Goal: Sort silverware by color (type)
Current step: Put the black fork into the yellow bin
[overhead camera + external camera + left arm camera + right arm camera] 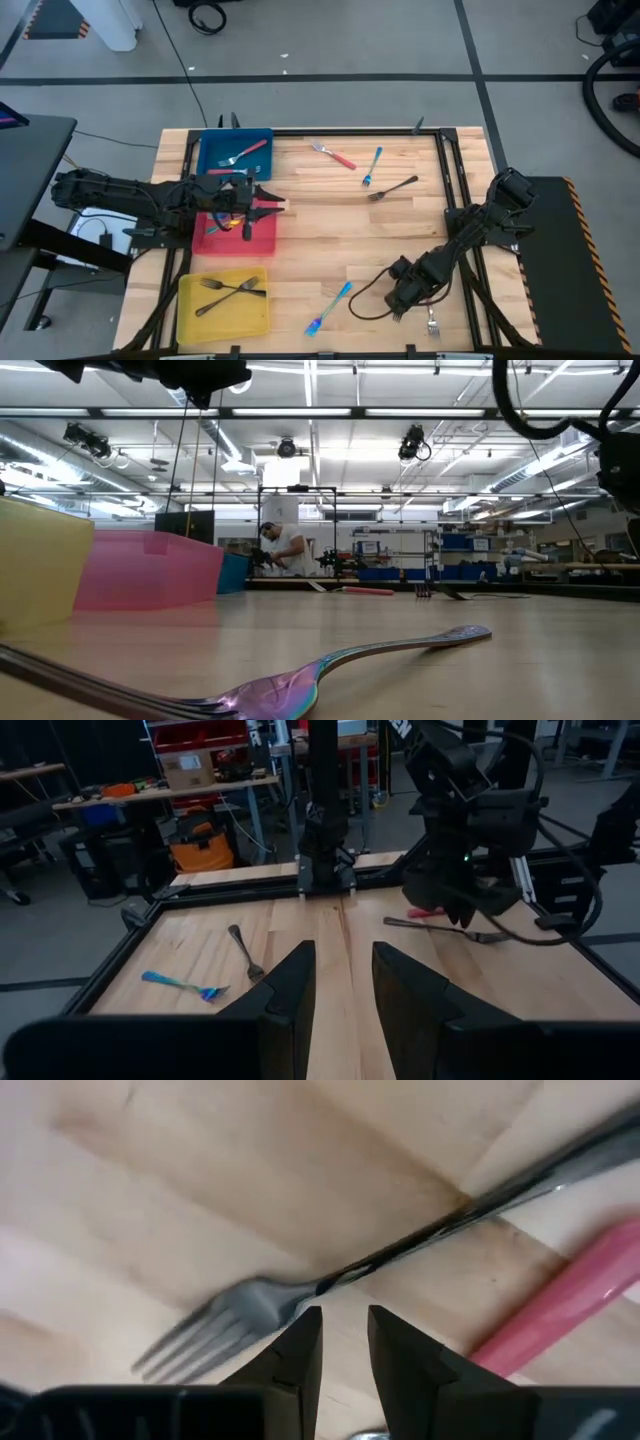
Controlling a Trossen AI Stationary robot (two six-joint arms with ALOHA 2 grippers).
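The silverware lies spread over the wooden table. On the bare wood are a red-handled fork (335, 155), a blue fork (372, 166), a grey fork (392, 188), another blue fork (330, 308) and a grey fork (432, 322). My left gripper (268, 205) hovers over the red tray (262, 238), its fingers a little apart (345, 985). My right gripper (398, 305) hangs low near the near right corner, narrowly open (345, 1335). It is just short of a grey fork's neck (330, 1283), with a red handle (560, 1305) beside it.
The blue tray (258, 140) holds two red-handled forks (243, 153). The yellow tray (225, 315) holds two dark forks (228, 290). A black cable (365, 300) loops on the table by my right arm. A person (285, 550) stands far behind the table. The table's middle is bare wood.
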